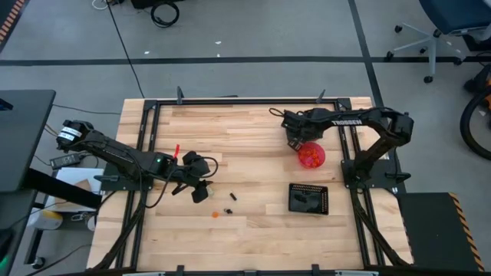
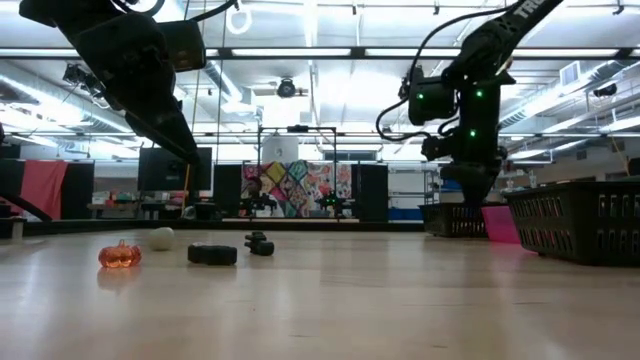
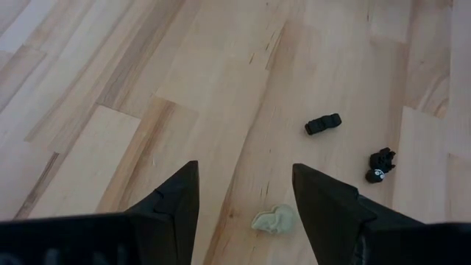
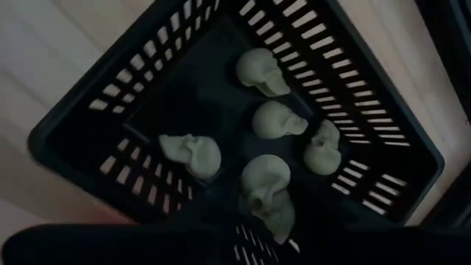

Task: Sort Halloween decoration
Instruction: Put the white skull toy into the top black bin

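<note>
The wooden table point(image 1: 253, 138) carries the right arm point(image 1: 360, 120), lettered "TROSSEN", beside a pink bowl point(image 1: 311, 156). Its gripper point(image 4: 243, 221) hangs over a black mesh basket point(image 4: 96, 140) of cream skulls point(image 4: 191, 153); its fingers are slightly open, most likely on a held object. The left gripper point(image 3: 244, 193), fingers part open, hovers over a loose cream skull point(image 3: 276, 219) left of the bowl, near black trinkets point(image 3: 323, 124) and an orange pumpkin point(image 2: 119, 255).

**Worktop and what sits on it**

I see a pale wood worktop point(image 1: 253, 153). On it: a pink bowl point(image 1: 311, 156), a black mesh tray point(image 1: 309, 198), an orange pumpkin point(image 2: 119, 255), a cream skull point(image 3: 275, 219) and two black trinkets point(image 3: 323, 124) point(image 3: 380, 165).
</note>
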Controlling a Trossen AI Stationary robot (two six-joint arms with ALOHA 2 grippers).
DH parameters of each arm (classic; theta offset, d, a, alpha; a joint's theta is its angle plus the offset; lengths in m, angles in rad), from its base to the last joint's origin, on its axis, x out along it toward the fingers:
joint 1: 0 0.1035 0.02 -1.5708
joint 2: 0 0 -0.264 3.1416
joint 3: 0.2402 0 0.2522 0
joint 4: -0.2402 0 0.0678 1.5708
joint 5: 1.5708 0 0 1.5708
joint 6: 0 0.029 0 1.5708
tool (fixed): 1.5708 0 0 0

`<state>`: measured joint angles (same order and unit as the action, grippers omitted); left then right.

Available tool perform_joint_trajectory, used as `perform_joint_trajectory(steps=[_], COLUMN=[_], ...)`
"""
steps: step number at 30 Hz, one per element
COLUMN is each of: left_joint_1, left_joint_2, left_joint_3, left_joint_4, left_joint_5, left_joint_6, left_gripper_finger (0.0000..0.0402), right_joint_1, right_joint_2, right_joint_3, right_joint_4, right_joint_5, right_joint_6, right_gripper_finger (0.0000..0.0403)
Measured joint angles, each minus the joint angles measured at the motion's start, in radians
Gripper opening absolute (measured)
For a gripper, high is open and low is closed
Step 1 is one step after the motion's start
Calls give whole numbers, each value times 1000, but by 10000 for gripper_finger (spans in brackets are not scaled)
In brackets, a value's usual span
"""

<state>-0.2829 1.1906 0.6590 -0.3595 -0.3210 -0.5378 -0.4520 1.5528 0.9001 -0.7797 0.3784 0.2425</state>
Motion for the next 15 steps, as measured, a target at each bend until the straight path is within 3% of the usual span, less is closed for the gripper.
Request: perform_joint_trajectory(steps=[8, 15], left_joint_1=[0, 0], left_joint_2=[0, 0], left_joint_3=[0, 0], left_joint_4=[0, 0], left_joint_5=[0, 0], left_joint_6=[0, 0], left_gripper_finger=[192, 192], right_joint_1=[-24, -23], right_joint_2=[0, 0], right_joint_3=[0, 0], right_joint_4=[31, 47], right_joint_5=[-14, -18], right_joint_6=[0, 0], right_gripper_finger=[118, 156])
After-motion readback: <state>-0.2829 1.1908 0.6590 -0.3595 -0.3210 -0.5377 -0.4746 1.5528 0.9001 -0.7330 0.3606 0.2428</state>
